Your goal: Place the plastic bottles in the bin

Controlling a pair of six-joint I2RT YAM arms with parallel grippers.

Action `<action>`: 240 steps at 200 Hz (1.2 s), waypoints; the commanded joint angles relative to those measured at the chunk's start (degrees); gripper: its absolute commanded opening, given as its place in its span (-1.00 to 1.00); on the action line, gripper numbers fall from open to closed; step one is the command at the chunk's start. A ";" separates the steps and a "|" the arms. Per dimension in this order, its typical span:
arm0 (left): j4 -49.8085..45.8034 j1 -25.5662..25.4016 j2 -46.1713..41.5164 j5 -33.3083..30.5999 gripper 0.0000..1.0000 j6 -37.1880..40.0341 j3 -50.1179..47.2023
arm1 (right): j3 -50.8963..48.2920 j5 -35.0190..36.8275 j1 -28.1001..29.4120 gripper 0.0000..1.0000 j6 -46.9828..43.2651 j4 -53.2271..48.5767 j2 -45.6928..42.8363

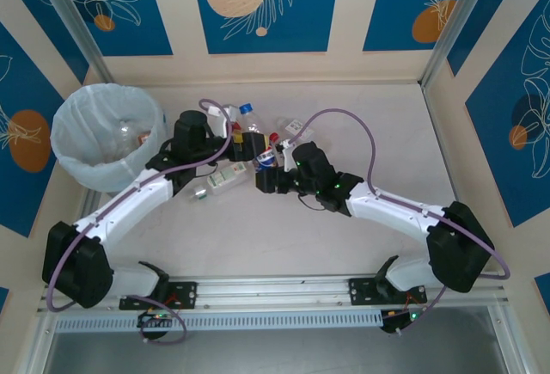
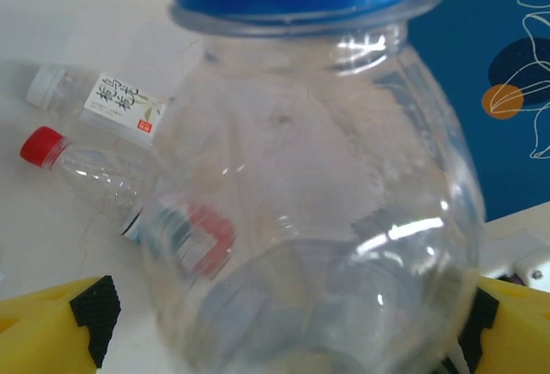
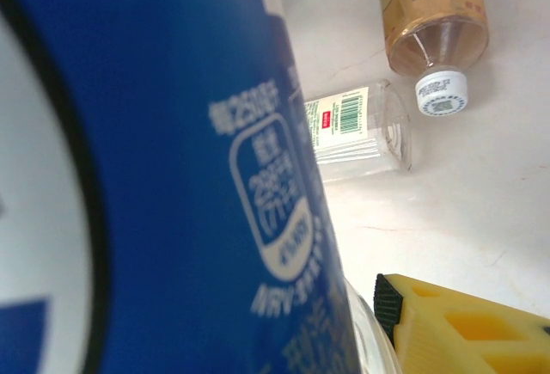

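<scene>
A clear plastic bottle with a blue cap [image 2: 301, 185] stands between the yellow fingers [image 2: 51, 335] of my left gripper [image 2: 284, 327]. The jaws are open, with a gap on the left side. From above, this gripper [image 1: 247, 144] is at the middle of the table, beside that bottle [image 1: 249, 118]. My right gripper [image 1: 268, 176] is shut on a blue Pepsi-style bottle [image 3: 172, 185], and one yellow finger [image 3: 464, 327] presses its side. The grey bin [image 1: 107, 133], lined with a white bag, stands at the far left with a bottle inside it [image 1: 129, 137].
More bottles lie on the table: a red-capped one [image 2: 86, 172], a green-white labelled one [image 2: 116, 103], a brown one [image 3: 430, 21] and a clear one with a barcode label [image 3: 357, 129]. Another bottle [image 1: 222, 180] lies under the left arm. Walls close the table in.
</scene>
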 commanded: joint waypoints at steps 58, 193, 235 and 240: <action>1.98 -1.74 5.41 -0.68 0.75 -3.10 5.64 | 4.48 -0.28 2.14 -1.00 -2.60 4.78 2.60; -4.35 -2.00 5.88 -1.08 0.15 0.54 8.75 | 6.34 2.65 2.16 -0.12 -3.02 5.98 2.63; -3.58 -2.03 6.42 -0.78 0.11 0.30 9.99 | 5.82 1.53 2.17 0.20 -3.90 7.07 2.42; -3.46 -2.05 6.25 -1.01 0.11 0.32 9.98 | 5.68 1.50 2.17 0.27 -4.03 7.21 2.19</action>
